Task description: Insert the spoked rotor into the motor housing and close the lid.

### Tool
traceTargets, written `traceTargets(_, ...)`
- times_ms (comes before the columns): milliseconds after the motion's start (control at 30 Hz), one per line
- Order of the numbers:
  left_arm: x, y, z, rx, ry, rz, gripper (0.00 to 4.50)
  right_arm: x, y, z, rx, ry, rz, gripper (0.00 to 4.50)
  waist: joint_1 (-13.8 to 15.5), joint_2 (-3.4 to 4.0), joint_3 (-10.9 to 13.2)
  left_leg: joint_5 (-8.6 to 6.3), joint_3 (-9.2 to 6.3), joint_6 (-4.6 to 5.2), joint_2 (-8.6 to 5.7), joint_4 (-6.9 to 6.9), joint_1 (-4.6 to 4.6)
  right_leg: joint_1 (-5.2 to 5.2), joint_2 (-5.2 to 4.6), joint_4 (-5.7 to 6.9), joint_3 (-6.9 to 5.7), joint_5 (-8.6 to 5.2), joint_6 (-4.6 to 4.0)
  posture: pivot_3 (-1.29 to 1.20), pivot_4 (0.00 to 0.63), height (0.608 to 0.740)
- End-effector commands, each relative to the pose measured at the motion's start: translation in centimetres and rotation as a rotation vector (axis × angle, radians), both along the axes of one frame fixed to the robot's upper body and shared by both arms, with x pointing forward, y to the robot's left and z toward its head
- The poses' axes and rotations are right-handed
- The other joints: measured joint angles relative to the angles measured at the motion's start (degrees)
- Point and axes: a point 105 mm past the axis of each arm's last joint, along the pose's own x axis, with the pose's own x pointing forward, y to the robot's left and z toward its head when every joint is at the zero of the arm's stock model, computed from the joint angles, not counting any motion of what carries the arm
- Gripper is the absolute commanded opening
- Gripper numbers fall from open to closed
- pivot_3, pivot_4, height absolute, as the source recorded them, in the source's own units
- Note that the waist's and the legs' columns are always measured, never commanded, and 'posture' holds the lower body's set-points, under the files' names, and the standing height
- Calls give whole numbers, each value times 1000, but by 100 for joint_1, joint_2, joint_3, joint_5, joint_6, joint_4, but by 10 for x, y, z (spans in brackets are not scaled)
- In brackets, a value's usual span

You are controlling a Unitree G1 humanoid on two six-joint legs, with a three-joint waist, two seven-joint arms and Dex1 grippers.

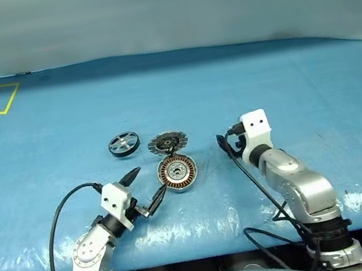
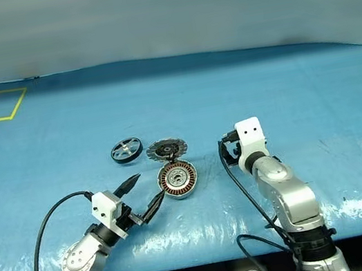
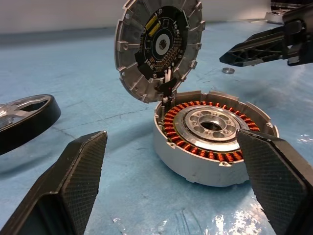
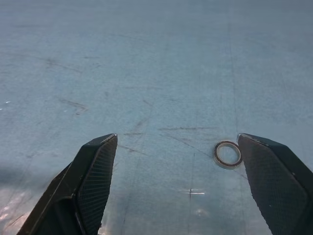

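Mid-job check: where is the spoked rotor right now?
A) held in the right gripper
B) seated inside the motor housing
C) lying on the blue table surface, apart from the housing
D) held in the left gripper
C: the spoked rotor lies flat on the blue table, apart from the motor housing, whose copper winding ring is bare under the raised lid; the left gripper and right gripper are both open and empty.

2 head views look forward and down over the blue table (image 1: 310,70), sharing everything. Left wrist view sits low, close on the motor housing (image 3: 210,142); right wrist view faces tabletop with a small metal ring on it.
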Motion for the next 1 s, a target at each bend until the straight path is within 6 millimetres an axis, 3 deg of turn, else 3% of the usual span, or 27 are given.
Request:
traceTargets(33,-5,-3,12,-3,-62,-37,4500,9,-12,3,10,-54,-87,4150,4,0,0,0,3,1,0,-1,4,1,-1,2,4,0,0,0,150,740)
traceTargets(433,-8,-3,6,50,-118,-1,4500,22,-22,-35,43,31,-186,4150,-11,-5,-2,-1,62,4,5,0,54,5,2,50,70,-20,-35,0,150,740)
traceTargets(533,-8,-4,5,49,-118,4,4500,22,-17,-48,31,68,-178,3538,-23,-27,-16,0,78,8,4,0,62,8,1,50,74,-18,-32,0,150,740)
traceTargets(833,-10,-6,4,49,-107,15,4500,8,-5,-63,18,118,-141,693,-38,-56,-37,-1,90,10,13,-2,88,25,-21,52,88,-20,-36,0,150,740)
traceTargets(1000,-10,-5,5,53,-105,24,4500,-16,7,-61,-22,140,-19,655,-22,-65,-44,-2,90,9,13,-19,91,24,-42,51,83,-28,-49,0,150,740)
